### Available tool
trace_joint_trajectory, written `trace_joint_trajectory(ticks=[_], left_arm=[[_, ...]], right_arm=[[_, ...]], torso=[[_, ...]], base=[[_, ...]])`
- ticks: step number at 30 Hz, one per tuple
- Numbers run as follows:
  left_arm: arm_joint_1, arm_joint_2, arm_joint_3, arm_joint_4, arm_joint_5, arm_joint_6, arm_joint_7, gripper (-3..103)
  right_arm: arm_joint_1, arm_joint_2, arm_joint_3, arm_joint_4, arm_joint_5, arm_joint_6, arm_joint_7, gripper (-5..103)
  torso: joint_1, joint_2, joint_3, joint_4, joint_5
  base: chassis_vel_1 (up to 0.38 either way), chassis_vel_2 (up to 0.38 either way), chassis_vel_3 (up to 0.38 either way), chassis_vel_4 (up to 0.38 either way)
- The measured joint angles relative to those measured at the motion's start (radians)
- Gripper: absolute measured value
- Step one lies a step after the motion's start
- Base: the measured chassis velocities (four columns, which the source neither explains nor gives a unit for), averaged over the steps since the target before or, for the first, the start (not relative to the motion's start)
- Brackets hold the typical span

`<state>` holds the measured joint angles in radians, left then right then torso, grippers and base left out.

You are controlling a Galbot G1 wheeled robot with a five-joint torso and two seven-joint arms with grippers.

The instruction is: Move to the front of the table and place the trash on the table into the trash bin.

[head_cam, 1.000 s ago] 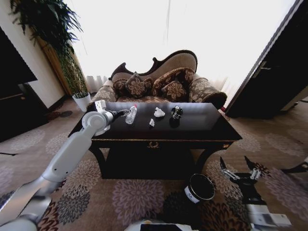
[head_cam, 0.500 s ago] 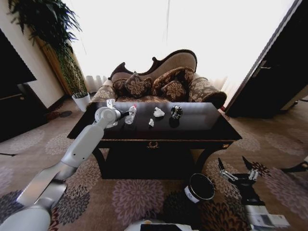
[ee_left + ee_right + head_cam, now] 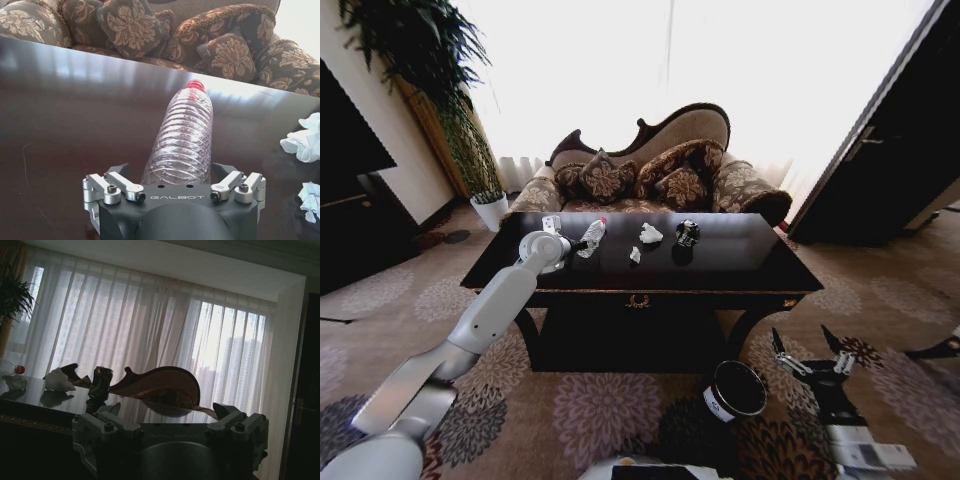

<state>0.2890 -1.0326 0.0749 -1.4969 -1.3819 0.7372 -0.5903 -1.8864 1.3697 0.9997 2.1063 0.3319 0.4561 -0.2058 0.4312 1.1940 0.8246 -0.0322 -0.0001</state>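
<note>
Glossy table (image 3: 740,262); wrist view shows left end effector (image 3: 172,172) straddling bottle (image 3: 184,140).

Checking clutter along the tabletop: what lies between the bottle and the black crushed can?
In the head view, two crumpled white paper scraps lie between the bottle and the black can.

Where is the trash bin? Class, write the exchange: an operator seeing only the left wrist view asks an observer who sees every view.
Observer: The trash bin stands on the carpet in front of the table, toward the robot's right.
Operator: And the other arm?
Observer: The right gripper hangs low beside the bin, jaws open, holding nothing.
Operator: Any trash beyond the paper scraps?
Observer: A dark crushed object lies just right of the paper scraps.
</note>
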Motion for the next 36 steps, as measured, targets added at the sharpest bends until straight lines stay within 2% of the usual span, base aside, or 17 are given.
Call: trace_joint_trajectory(ticks=[1, 5, 7, 10, 16, 19, 21, 23, 24, 25, 27, 29, 30, 33, 34, 35, 36], left_arm=[[0.0, 0.0, 0.0, 0.0, 0.0, 0.0, 0.0, 94], [-0.002, -0.002, 0.001, 0.0, 0.008, -0.001, 0.003, 73], [-0.002, -0.002, 0.001, 0.0, 0.008, -0.001, 0.003, 73], [0.001, 0.0, 0.0, -0.003, 0.017, -0.001, 0.007, 56], [0.011, 0.01, -0.004, -0.018, 0.027, -0.003, 0.017, 46], [0.023, 0.026, -0.006, -0.044, 0.037, -0.003, 0.024, 36], [0.025, 0.029, -0.007, -0.049, 0.041, -0.003, 0.026, 36], [0.046, 0.057, -0.011, -0.095, 0.086, -0.024, 0.078, 34], [0.046, 0.057, -0.011, -0.095, 0.086, -0.024, 0.078, 34], [0.056, 0.07, -0.013, -0.116, 0.103, -0.041, 0.107, 34], [0.101, 0.127, -0.023, -0.22, 0.146, -0.112, 0.223, 34], [0.117, 0.147, -0.026, -0.258, 0.153, -0.134, 0.259, 34], [0.135, 0.169, -0.029, -0.299, 0.163, -0.16, 0.303, 34], [0.222, 0.261, -0.043, -0.439, 0.236, -0.305, 0.545, 34], [0.222, 0.261, -0.043, -0.439, 0.236, -0.305, 0.545, 34], [0.242, 0.277, -0.049, -0.459, 0.251, -0.331, 0.591, 34], [0.297, 0.318, -0.069, -0.506, 0.279, -0.378, 0.703, 34]], right_arm=[[0.0, 0.0, 0.0, 0.0, 0.0, 0.0, 0.0, 100], [-0.001, -0.001, 0.002, 0.0, 0.001, 0.0, 0.0, 100], [-0.001, -0.001, 0.002, 0.0, 0.001, 0.0, 0.0, 100], [0.0, -0.001, 0.002, 0.0, 0.001, 0.001, -0.001, 100], [0.003, -0.002, 0.001, -0.002, 0.001, 0.001, -0.002, 100], [0.005, -0.002, -0.001, -0.003, 0.001, 0.001, -0.002, 100], [0.005, -0.002, -0.002, -0.003, 0.001, 0.001, -0.002, 100], [0.008, -0.002, -0.003, -0.006, 0.001, 0.001, -0.002, 100], [0.008, -0.002, -0.003, -0.006, 0.001, 0.001, -0.002, 100], [0.009, -0.002, -0.003, -0.006, 0.001, 0.001, -0.001, 100], [0.012, -0.004, -0.005, -0.009, 0.003, 0.002, 0.0, 100], [0.013, -0.004, -0.006, -0.011, 0.004, 0.003, 0.0, 100], [0.014, -0.005, -0.006, -0.012, 0.004, 0.003, 0.0, 100], [0.02, -0.008, -0.012, -0.016, 0.007, 0.005, 0.0, 100], [0.02, -0.008, -0.012, -0.016, 0.007, 0.005, 0.0, 100], [0.021, -0.008, -0.013, -0.016, 0.007, 0.005, -0.001, 100], [0.023, -0.012, -0.014, -0.019, 0.008, 0.008, -0.002, 100]], torso=[[0.0, 0.0, 0.0, 0.0, 0.0], [0.0, 0.0, 0.0, -0.0001, 0.0], [0.0, 0.0, 0.0, -0.0001, 0.0], [0.0, 0.0, 0.0, -0.0001, -0.0001], [0.0, 0.0, 0.0, -0.0001, 0.0], [0.0, 0.0, 0.0, -0.0001, 0.0], [0.0, 0.0, 0.0, -0.0001, 0.0], [0.0, 0.0, 0.0, -0.0002, -0.0001], [0.0, 0.0, 0.0, -0.0002, -0.0001], [0.0, 0.0, 0.0, -0.0002, -0.0001], [0.0, 0.0, 0.0, 0.0, -0.0002], [0.0, 0.0, 0.0, 0.0, -0.0001], [0.0, 0.0, 0.0, 0.0001, 0.0], [0.0, 0.0, 0.0, 0.0, 0.0001], [0.0, 0.0, 0.0, 0.0, 0.0001], [0.0, 0.0, 0.0, -0.0001, 0.0001], [0.0, 0.0, 0.0, 0.0001, 0.0]], base=[[0.0, 0.0, 0.0, 0.0], [0.0, 0.0, 0.0, 0.0], [0.0, 0.0, 0.0, 0.0], [0.0, 0.0, 0.0, 0.0], [0.0, 0.0, 0.0, 0.0], [0.0, 0.0, 0.0, 0.0], [0.0, 0.0, 0.0, 0.0], [0.0, 0.0, 0.0, 0.0], [0.0, 0.0, 0.0, 0.0], [0.0, 0.0, 0.0, 0.0], [0.0, 0.0, 0.0, 0.0], [0.0, 0.0, 0.0, 0.0], [0.0, 0.0, 0.0, 0.0], [0.0, 0.0, 0.0, 0.0], [0.0, 0.0, 0.0, 0.0], [0.0, 0.0, 0.0, 0.0], [0.0, 0.0, 0.0, 0.0]])
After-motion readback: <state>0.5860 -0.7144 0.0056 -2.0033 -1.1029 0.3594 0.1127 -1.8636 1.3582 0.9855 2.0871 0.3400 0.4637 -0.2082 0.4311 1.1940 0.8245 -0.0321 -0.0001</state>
